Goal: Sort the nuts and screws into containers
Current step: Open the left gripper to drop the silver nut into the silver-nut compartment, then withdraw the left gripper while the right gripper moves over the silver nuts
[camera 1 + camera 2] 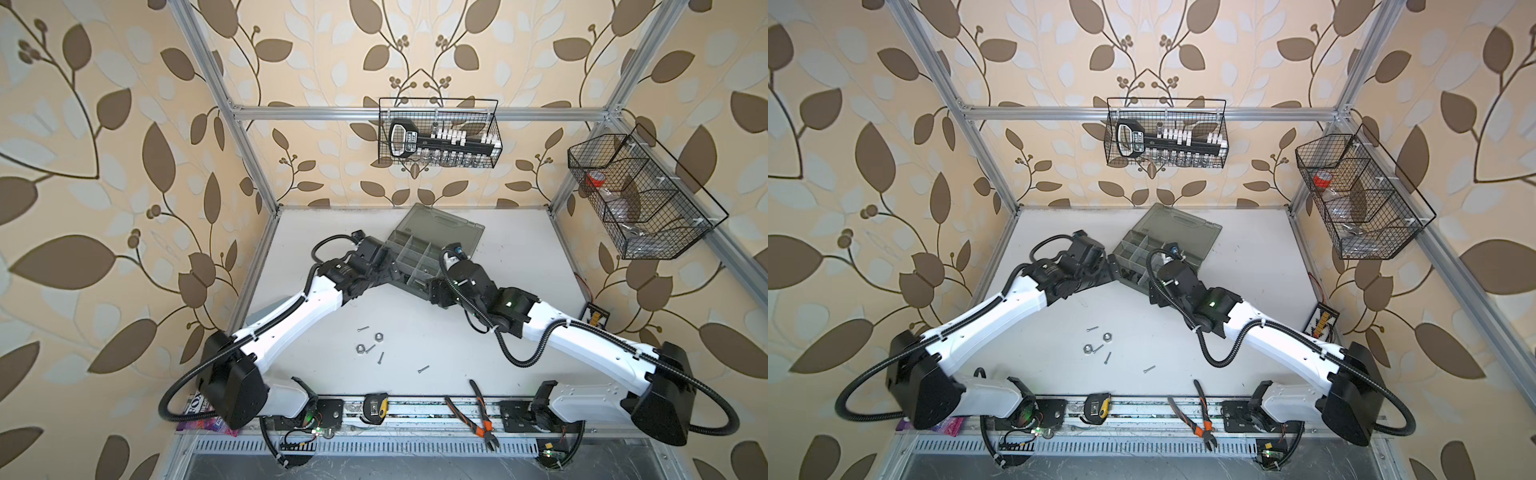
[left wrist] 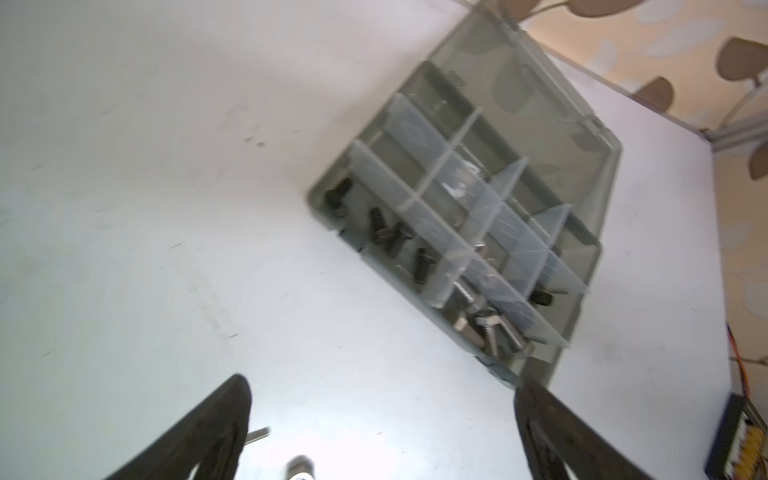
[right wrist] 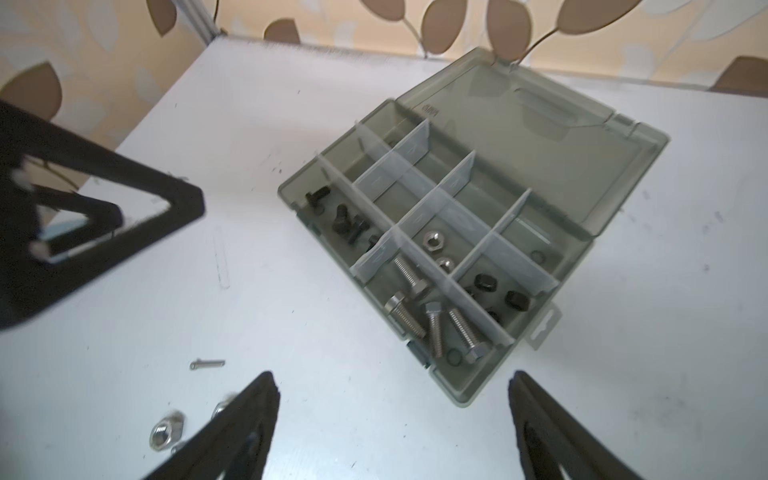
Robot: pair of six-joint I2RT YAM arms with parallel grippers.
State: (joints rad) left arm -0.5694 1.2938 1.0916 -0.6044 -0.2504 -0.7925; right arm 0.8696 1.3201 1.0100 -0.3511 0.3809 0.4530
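Grey translucent plastic forms the organiser box [image 3: 490,183], which stands at an angle on the far half of the white surface [image 1: 519,249], between the two arms, so that either arm can reach it. Its lid [image 3: 540,137] is folded fully back, leaving every compartment open from above. Pale dividers [image 3: 411,143] keep one kind of part per cell. Black bolts [image 3: 347,222] occupy the corner cell on the left arm's side and silver hex-head bolts [image 3: 432,324] the adjoining cell. Silver nuts [image 3: 432,241] fill the next cell inward, with black nuts [image 3: 486,282] in the cell beside that; several other cells look empty. Unsorted stock lies in a loose cluster on the surface, well apart from the box and nearer the arm bases: two loose nuts [image 1: 378,336] and a few thin screws [image 1: 380,357]. The left fingers [image 2: 224,419] are spread wide with nothing between them, near the box's left corner. The right fingers [image 3: 249,411] are also apart and empty, just beside the box's near edge. Both appear free for a further pick. The thin screws may roll, so a low, centred pinch is advisable.
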